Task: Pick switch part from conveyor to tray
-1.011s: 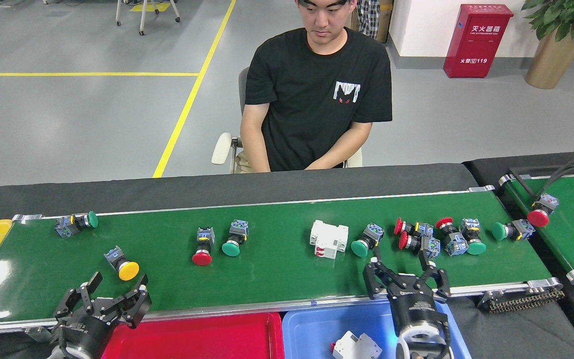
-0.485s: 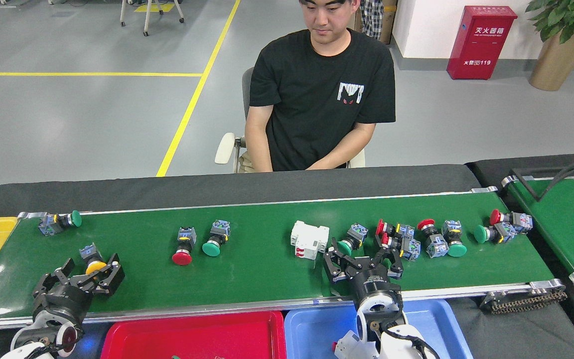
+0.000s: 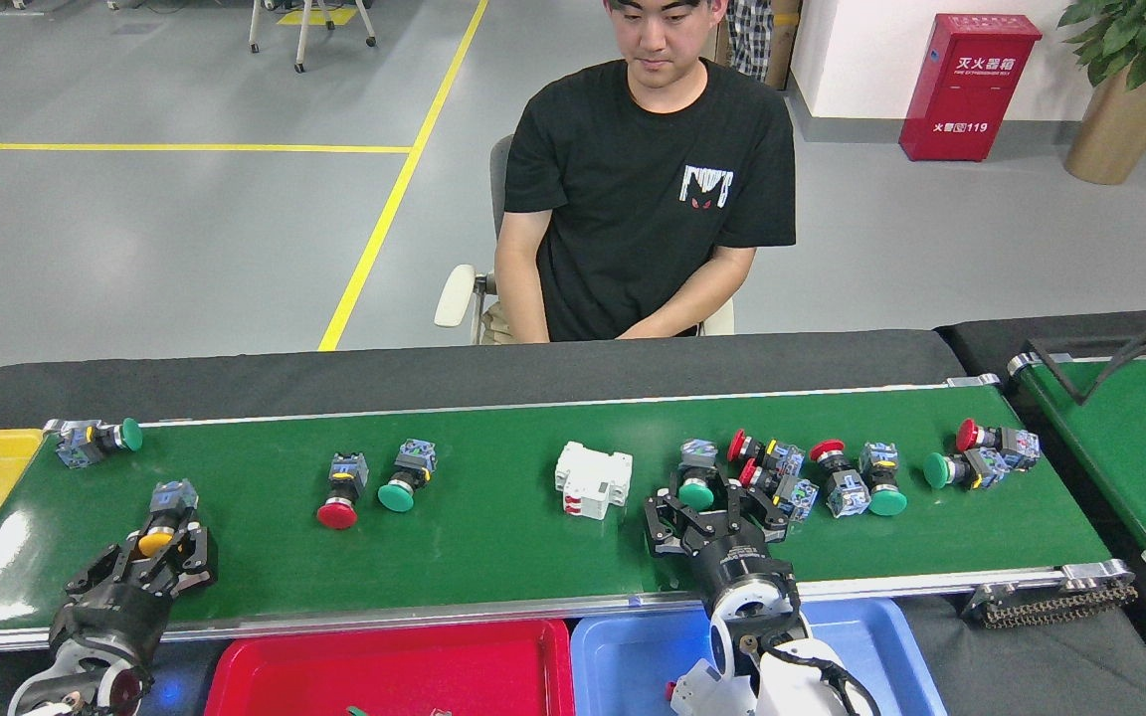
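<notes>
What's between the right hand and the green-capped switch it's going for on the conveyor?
Nothing visible. The right hand has closed in on the green mushroom-cap push-button switch on the dark-green conveyor belt, fingers either side. The nearest neighbours stand aside: the white plastic breaker block to its left, the red-capped switches close to its right.

Both arms rise from the bottom edge. The left tool (image 3: 157, 554) has its fingers closed in around a switch's yellow cap. The right tool (image 3: 707, 512) has its fingers closed in around a green cap.
</notes>
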Available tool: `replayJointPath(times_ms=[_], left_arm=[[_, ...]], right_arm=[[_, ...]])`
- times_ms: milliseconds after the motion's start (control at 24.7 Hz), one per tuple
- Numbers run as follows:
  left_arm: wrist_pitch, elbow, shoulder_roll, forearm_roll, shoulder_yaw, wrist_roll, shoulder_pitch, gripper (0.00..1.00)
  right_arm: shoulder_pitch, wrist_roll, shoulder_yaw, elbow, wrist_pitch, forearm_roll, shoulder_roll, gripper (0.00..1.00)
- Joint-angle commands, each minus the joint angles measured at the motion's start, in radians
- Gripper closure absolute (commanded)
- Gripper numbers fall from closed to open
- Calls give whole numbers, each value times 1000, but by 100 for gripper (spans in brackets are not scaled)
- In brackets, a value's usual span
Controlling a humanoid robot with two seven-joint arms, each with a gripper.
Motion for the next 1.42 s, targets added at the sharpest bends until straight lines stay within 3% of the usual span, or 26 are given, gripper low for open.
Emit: replayJointPath(times_ms=[0,81,121,162,202,243,283,323,445,606,647,728,849,1011,1173,1375], left_arm=[[-217,-114,7,67,6,10,84,95],[-217,-214,7,86,6,10,203,89],[-217,-252,3,86,5,10,245,77],[-217,-274,-3,86,5,9,279,51],[-217,-291,-12,86,5,9,302,10],[-217,-300,-30,90,5,10,314,0],[-217,-305,-55,90,2,10,318,0],[-217,-298,-81,88,6,10,314,0],[-217,-297,-86,88,15,10,309,0],[-217,-291,-96,83,132,10,292,0],[-156,-282,-93,82,158,12,277,0],[1,-219,-75,83,180,13,249,0],[31,-156,-29,83,229,13,234,0],[34,-153,-24,80,227,13,187,0],[33,-101,26,27,213,13,114,0],[33,62,51,-96,106,13,-85,0]], right_arm=[[23,2,10,-84,-94,-3,-5,98],[90,14,46,-191,-189,-3,-6,98],[124,18,76,-242,-226,-3,-6,98],[152,18,111,-277,-259,-3,-6,97],[182,18,160,-308,-293,2,-11,88],[204,14,204,-324,-321,2,-17,57],[212,13,246,-331,-344,2,-28,9],[212,13,290,-327,-368,2,-32,1],[213,13,339,-324,-390,2,-34,1],[215,13,327,-327,-377,-3,-26,1],[219,10,304,-335,-361,-3,-26,1],[250,-16,209,-352,-236,-3,-25,1],[296,-114,105,-364,14,-4,-31,1],[356,-153,-61,-361,103,-6,-40,1],[363,-147,-65,-355,112,2,-51,1],[313,-82,-13,-318,112,51,-49,1]])
